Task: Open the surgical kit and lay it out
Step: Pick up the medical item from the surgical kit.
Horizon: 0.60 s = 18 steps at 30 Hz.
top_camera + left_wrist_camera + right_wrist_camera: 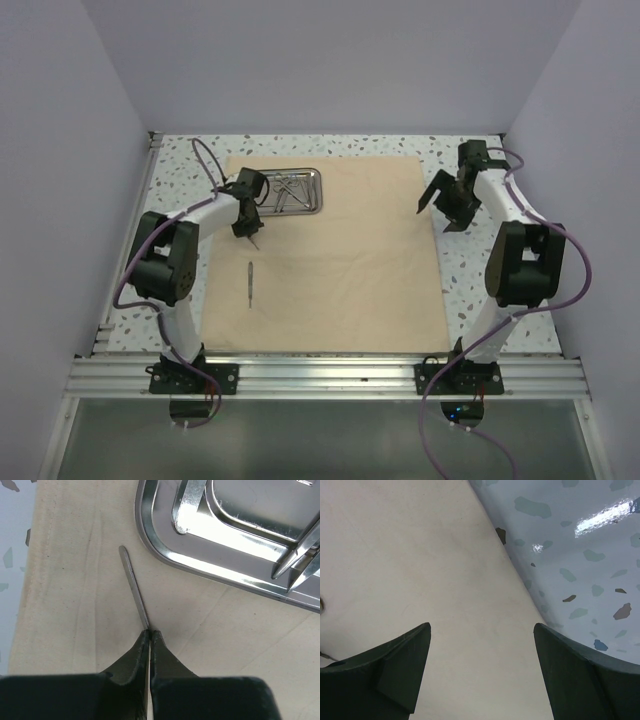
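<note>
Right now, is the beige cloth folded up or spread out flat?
Spread out flat. The cloth lies as one open sheet, a steel tray on its far left corner and a thin tool nearer.

L arm [170, 262] rises from near-left base, elbow bent, forearm reaching far & to the right, wrist tipped down. L gripper [150, 634]: jaws pressed together, tips pinching the end of a thin metal instrument [134, 587]. R arm [520, 262] rises from near-right base, forearm running far, wrist turned left. R gripper [482, 670] points down, fingers [400, 665] spread wide apart.
</note>
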Each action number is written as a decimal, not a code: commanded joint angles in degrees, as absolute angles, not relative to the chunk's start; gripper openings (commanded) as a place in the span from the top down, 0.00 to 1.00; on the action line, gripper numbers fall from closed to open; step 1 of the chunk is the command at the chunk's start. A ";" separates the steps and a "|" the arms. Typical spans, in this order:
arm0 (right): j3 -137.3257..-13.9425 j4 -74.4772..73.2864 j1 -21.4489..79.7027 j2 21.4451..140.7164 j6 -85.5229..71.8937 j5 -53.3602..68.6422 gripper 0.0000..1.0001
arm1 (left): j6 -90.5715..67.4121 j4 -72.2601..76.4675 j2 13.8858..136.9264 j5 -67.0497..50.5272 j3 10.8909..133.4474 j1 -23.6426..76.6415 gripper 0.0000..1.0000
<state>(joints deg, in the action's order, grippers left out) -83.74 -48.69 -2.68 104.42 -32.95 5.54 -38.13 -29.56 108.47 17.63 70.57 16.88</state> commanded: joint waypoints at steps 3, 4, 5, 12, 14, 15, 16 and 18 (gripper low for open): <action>-86.48 -49.04 -2.73 105.99 -32.17 6.24 0.12 | -37.00 -33.75 110.39 17.93 67.15 16.26 1.00; -86.57 -49.13 -2.72 106.08 -32.17 6.33 0.12 | -36.91 -34.10 110.13 18.45 67.58 16.26 1.00; -86.83 -49.04 -2.72 106.17 -32.17 6.42 0.12 | -36.74 -34.62 109.52 18.63 68.37 16.26 1.00; -87.45 -49.13 -2.72 106.35 -32.26 6.68 0.12 | -35.33 -37.70 105.74 20.92 73.12 16.26 1.00; -87.19 -48.96 -2.72 106.26 -32.43 6.77 0.12 | -34.81 -38.40 104.86 21.62 74.70 16.26 1.00; -87.19 -48.87 -2.72 106.35 -32.43 7.03 0.12 | -34.63 -38.58 104.68 21.80 75.23 16.26 1.00; -87.19 -48.87 -2.72 106.26 -32.52 7.12 0.12 | -34.54 -38.76 104.33 22.14 75.67 16.26 1.00; -87.19 -48.87 -2.72 106.17 -32.61 7.21 0.12 | -34.02 -39.29 103.80 22.24 76.73 16.26 1.00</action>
<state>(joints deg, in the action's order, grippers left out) -85.43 -48.82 -2.68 106.63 -32.97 5.72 -35.90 -37.08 107.55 20.03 73.52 16.84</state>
